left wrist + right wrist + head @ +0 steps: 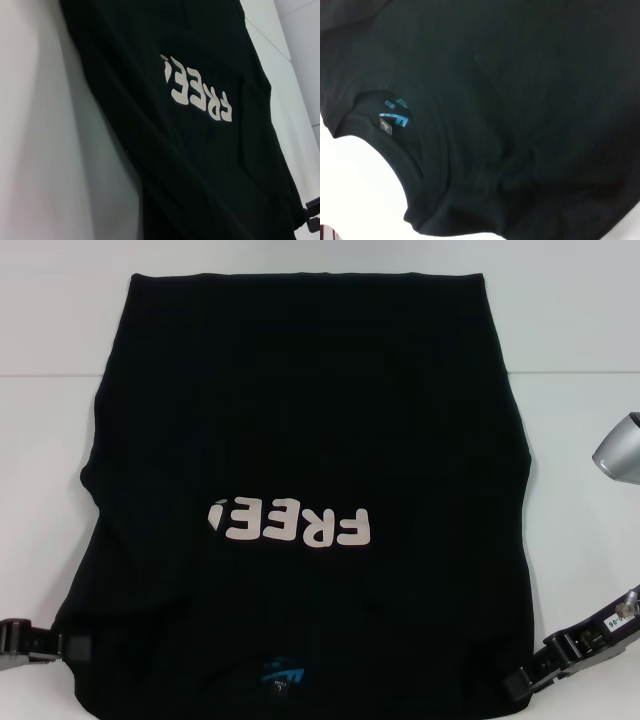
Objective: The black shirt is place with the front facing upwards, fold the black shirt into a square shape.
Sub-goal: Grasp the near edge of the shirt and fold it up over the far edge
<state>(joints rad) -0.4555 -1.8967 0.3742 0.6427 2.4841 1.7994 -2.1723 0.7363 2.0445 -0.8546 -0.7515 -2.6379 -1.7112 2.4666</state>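
The left gripper (62, 646) was found at the near left corner of the shirt (300, 440), its dark jaws against the cloth edge; whether cloth was pinched or merely touched could not be told. The right gripper (528, 678) was seen at the near right corner in the same way, its tip reaching the hem of the shoulder, and its grasp could not be told either. Both were set low and wide apart, probably so that the two shoulder corners could be lifted together and carried toward the far hem.

The shirt was spread flat on the white table (570, 330), front upward, with the collar (427, 165) nearest the robot and the blue logo (394, 120) just inside it. The white lettering (290, 525) lay across the middle, upside down to the head camera. The sleeves appeared already turned in, since the sides ran nearly straight from shoulder to hem. A lengthwise fold was judged to be what remained for a square. Part of the right arm (618, 448) was visible beside the shirt.
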